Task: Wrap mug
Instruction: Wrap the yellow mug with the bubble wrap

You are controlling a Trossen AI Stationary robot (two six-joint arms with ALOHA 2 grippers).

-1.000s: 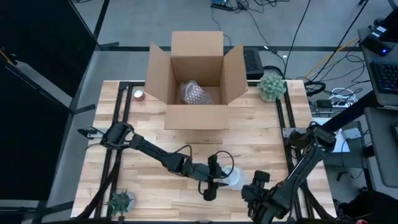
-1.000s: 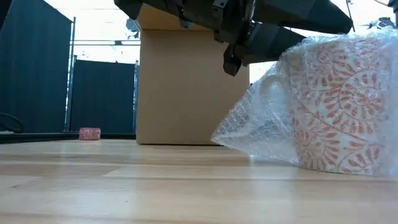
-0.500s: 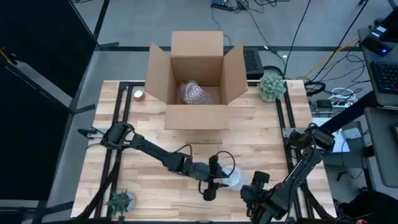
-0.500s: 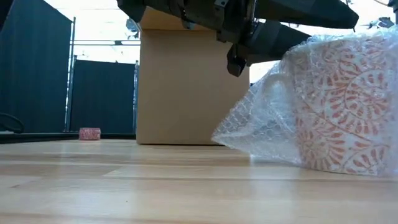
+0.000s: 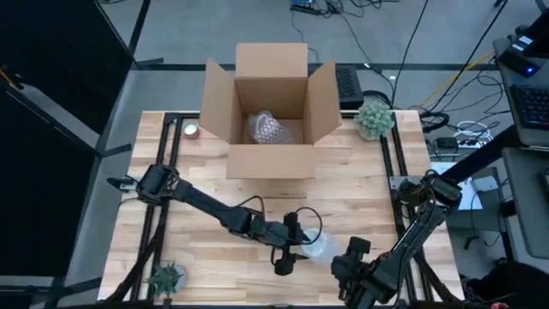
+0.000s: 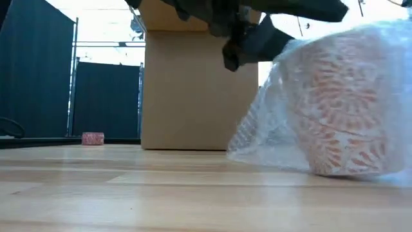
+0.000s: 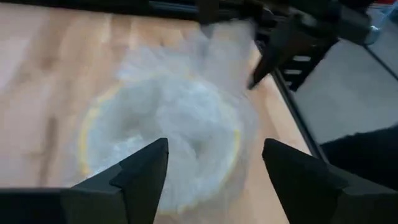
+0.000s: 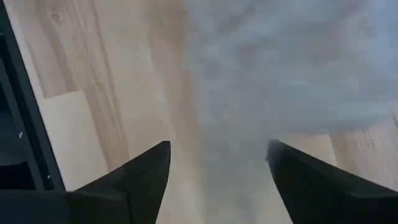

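Observation:
The mug [image 6: 341, 109], white with an orange pattern, stands near the table's front edge, right of centre, under a sheet of bubble wrap [image 6: 257, 135] that trails onto the wood on its left. My left gripper [image 7: 214, 146] hovers open over the mug [image 7: 161, 137], seen from above with wrap across its mouth. My right gripper [image 8: 217, 146] is open and low at the mug's near right side [image 5: 341, 264], with bubble wrap [image 8: 280, 62] ahead of its fingers. In the high view the left gripper [image 5: 286, 257] sits just left of the mug [image 5: 316, 245]. My left gripper's open fingers stand above the wrapped mug; I cannot tell whether they touch the wrap. My right gripper's open fingers point at the wrap's near edge [image 8: 249, 124] from the near right; blur hides whether they touch it.
An open cardboard box [image 5: 270, 163] stands at the table's far middle with a bubble-wrapped item [image 5: 268, 129] inside. A small green plant [image 5: 375, 118] is at the far right and another [image 5: 165, 276] at the near left. A small roll [image 5: 190, 130] lies left of the box.
The wrapped mug has shifted a little toward the table's left edge, and the wrap now lies more fully over its patterned side. My left gripper has moved slightly left and up with it.

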